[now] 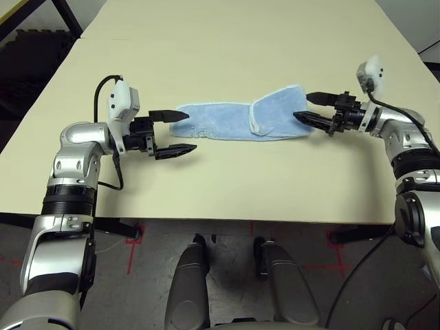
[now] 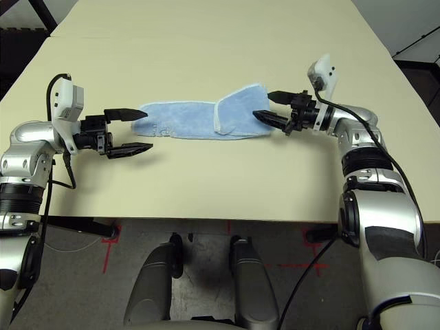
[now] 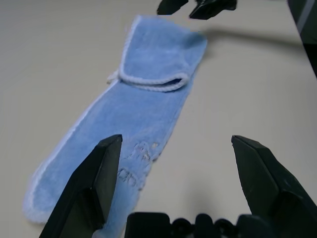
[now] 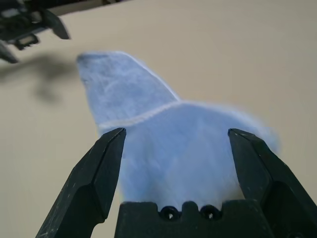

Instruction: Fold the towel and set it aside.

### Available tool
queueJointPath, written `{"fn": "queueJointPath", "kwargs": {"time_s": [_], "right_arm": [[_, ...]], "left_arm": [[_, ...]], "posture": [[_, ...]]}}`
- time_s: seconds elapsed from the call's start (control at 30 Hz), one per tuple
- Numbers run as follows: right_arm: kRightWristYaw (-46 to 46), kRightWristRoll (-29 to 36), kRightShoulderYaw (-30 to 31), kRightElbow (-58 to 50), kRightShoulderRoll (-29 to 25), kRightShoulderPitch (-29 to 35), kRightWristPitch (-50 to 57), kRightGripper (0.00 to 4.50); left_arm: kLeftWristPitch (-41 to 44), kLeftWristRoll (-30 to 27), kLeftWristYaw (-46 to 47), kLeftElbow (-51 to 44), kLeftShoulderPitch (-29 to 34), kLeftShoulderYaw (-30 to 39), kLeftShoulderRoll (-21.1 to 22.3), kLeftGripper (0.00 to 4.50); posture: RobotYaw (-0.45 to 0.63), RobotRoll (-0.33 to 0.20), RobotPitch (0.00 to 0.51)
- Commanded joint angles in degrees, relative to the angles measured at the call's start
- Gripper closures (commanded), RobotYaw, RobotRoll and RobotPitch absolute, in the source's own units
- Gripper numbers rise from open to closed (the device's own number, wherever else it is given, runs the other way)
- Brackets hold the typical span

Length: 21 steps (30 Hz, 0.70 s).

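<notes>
Silver jointed forearms, black cables, white wrist camera housings, black two-fingered left end effector (image 1: 174,133), right end effector (image 1: 311,108)

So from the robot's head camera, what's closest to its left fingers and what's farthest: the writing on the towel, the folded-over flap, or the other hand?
Measured from the left gripper, fingers open:
1. The dark lettering, on the towel's end beside those fingers.
2. The folded-over flap, on the towel's far half, toward the robot's right.
3. The right gripper, fingers open, at the towel's opposite end.
</notes>
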Motion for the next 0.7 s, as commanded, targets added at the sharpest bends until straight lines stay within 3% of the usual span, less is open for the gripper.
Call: {"fn": "queueJointPath", "kwargs": {"time_s": [0.03,0.37,0.6,0.7], "right_arm": [[3.0,0.7,-0.3,-1.5,-2.2,3.0,-4.0,0.03],[6.5,-2.0,1.5,-0.1,-8.9,6.9,-10.5,0.03],[6.3,-0.9,1.6,-0.6,-7.2,5.6,-9.9,0.03],[6.0,-0.3,1.8,-1.4,-5.6,4.7,-8.8,0.03]], "left_arm": [[-1.6,1.7,1.8,3.0,-0.5,-0.1,0.3,0.0],[1.1,0.6,0.4,2.2,0.0,-0.7,0.3,0.0],[13.6,-4.5,4.8,-2.3,-2.1,2.5,-0.6,0.0],[27.4,-8.6,12.6,-5.0,-3.4,5.4,-1.3,0.0]], "posture": [[0.01,0.0,0.184],[0.0,0.0,0.19],[0.0,0.0,0.199],[0.01,0.0,0.2]]}}
